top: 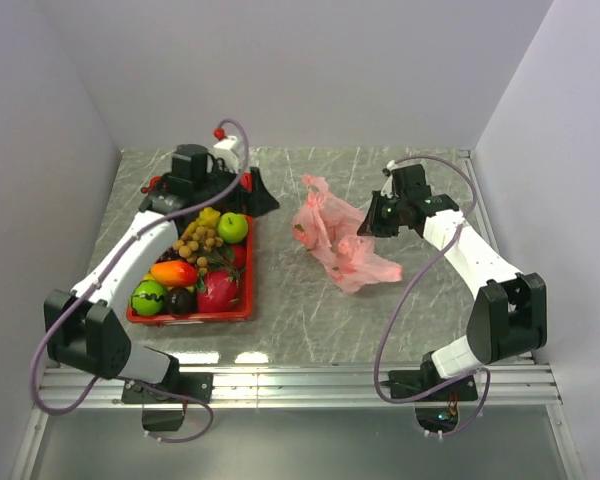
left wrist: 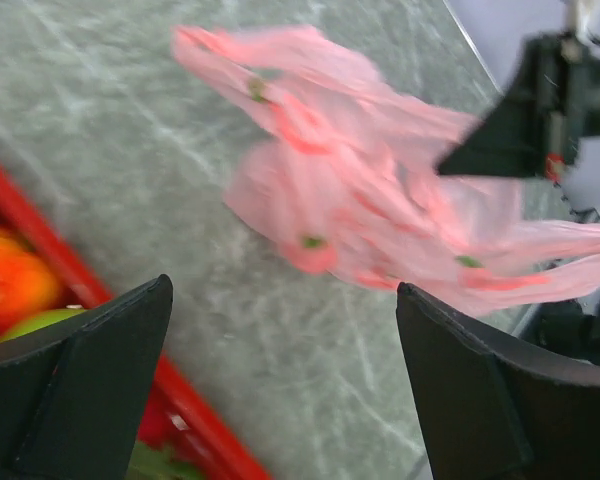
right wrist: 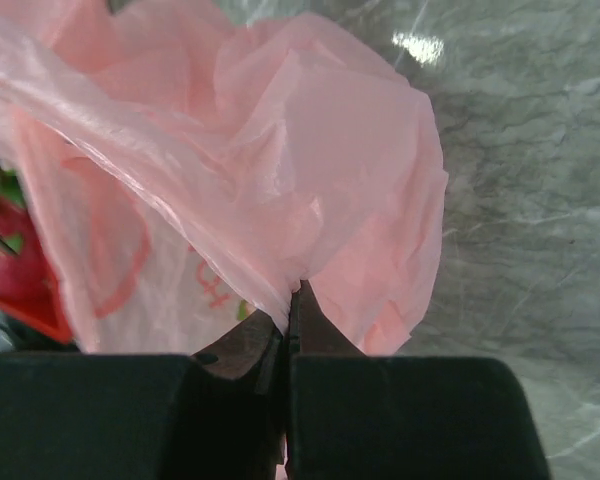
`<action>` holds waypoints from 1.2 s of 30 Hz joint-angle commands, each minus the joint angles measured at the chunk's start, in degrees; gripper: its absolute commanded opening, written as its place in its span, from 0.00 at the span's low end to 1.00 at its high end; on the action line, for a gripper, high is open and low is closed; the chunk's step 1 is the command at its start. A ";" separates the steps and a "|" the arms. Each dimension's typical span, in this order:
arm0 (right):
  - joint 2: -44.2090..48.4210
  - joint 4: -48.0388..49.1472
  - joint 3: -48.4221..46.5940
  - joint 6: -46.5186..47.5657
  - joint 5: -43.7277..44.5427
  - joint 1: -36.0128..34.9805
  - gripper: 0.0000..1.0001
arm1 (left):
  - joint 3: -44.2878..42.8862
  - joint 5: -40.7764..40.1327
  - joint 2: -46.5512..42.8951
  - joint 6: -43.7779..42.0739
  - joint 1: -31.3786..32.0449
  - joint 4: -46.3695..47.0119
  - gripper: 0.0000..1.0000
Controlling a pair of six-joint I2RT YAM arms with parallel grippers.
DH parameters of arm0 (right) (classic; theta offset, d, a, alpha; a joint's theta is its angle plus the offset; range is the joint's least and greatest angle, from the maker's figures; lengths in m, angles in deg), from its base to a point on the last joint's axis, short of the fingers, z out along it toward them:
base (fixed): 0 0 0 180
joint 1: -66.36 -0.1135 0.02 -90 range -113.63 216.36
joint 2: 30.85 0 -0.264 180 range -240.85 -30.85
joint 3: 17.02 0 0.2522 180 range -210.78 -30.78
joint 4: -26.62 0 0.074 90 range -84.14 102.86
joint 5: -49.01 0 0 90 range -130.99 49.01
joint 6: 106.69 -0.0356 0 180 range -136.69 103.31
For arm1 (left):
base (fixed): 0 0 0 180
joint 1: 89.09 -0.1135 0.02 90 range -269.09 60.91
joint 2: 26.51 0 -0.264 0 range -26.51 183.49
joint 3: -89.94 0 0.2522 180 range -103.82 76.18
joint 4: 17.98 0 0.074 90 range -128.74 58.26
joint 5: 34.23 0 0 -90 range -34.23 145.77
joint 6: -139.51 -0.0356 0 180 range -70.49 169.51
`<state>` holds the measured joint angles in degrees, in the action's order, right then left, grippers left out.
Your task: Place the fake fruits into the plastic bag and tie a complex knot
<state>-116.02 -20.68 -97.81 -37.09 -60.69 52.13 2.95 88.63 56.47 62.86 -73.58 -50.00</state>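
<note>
Two right fingers (right wrist: 400,420) clamped on the plastic bag (right wrist: 280,150); left fingers (left wrist: 80,380) wide apart, apparently clear of it.

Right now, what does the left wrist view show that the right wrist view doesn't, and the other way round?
Only the left wrist view: the left hand open, fingers wide apart, holding nothing; the red tray rim with fake fruits at lower left; the right hand seen from outside, at the plastic bag's far side.
Only the right wrist view: the right hand's fingers shut on a fold of the bag's film, close up.
Both: the crumpled pink bag and the marbled table.
</note>
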 commanded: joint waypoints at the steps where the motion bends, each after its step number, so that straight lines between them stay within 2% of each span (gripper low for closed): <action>1: 3.60 4.35 -0.92 -13.14 4.40 -0.52 0.00 | 2.39 -6.57 -3.44 5.37 7.15 1.74 0.99; 2: 4.21 4.71 -0.83 -14.21 5.02 -1.66 0.00 | 2.83 -8.15 -3.26 7.03 10.47 2.96 0.99; 5: 5.80 5.50 -0.56 -15.11 8.43 -4.21 0.00 | -0.05 -12.37 0.68 11.51 15.15 4.29 0.99; 8: 6.41 5.06 -0.39 -14.93 12.22 -4.92 0.00 | -5.33 -11.77 8.67 15.64 17.18 3.06 0.99; 12: 7.38 5.50 0.75 -15.28 11.01 -4.92 0.00 | -10.86 -18.26 16.05 16.01 20.08 1.40 0.97; 15: 9.48 4.89 1.63 -14.23 11.09 -4.40 0.00 | -10.88 -24.50 18.26 14.09 19.65 -2.39 0.77; 16: 10.88 4.02 2.16 -12.83 11.35 -3.70 0.00 | -10.71 -26.08 18.44 11.47 19.21 -4.92 0.52; 17: 11.59 3.31 2.60 -11.86 11.79 -3.25 0.00 | -10.36 -29.14 18.45 10.48 18.08 -6.42 0.40; 18: 12.38 2.70 3.04 -10.81 13.36 -2.82 0.00 | -9.66 -30.30 18.01 9.87 17.20 -7.91 0.15; 19: 14.05 1.91 4.52 -8.54 13.98 -1.42 0.00 | -8.69 -30.57 17.40 9.16 16.06 -8.71 0.05; 20: 14.67 1.72 5.58 -7.38 14.77 -0.62 0.00 | -6.77 -31.62 16.78 7.76 14.31 -10.11 0.00; 23: 16.78 3.30 9.89 -5.09 15.31 1.05 0.00 | -4.12 -29.97 14.58 5.03 12.45 -9.78 0.00; 24: 17.05 4.26 11.72 -4.56 14.87 1.06 0.00 | -3.68 -26.31 13.45 4.24 12.44 -8.91 0.04; 26: 16.97 7.51 13.14 -4.91 13.99 0.19 0.00 | -2.80 -21.98 11.86 1.78 13.22 -4.88 0.23; 27: 16.53 8.48 13.50 -5.08 13.56 -0.08 0.00 | -2.62 -17.79 10.11 1.16 13.58 -3.29 0.46; 29: 14.59 9.98 13.15 -5.08 12.94 -0.61 0.00 | -3.23 -14.42 8.35 -0.77 14.28 -1.87 0.66; 30: 14.15 10.77 13.15 -5.00 12.68 -0.61 0.00 | -3.67 -11.27 6.51 -1.12 14.20 -1.26 0.81; 33: 12.66 12.27 11.84 -4.12 13.02 -1.05 0.00 | -6.13 -9.22 3.34 -5.60 14.11 -3.78 0.92; 36: 11.25 12.36 10.34 -3.33 12.85 -1.14 0.00 | -7.01 -6.24 -0.17 -8.42 12.80 -5.12 0.91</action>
<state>-103.93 -12.00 -84.43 -42.25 -48.08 51.49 -1.05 76.61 61.48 59.54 -59.33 -56.03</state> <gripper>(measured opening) 0.007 0.914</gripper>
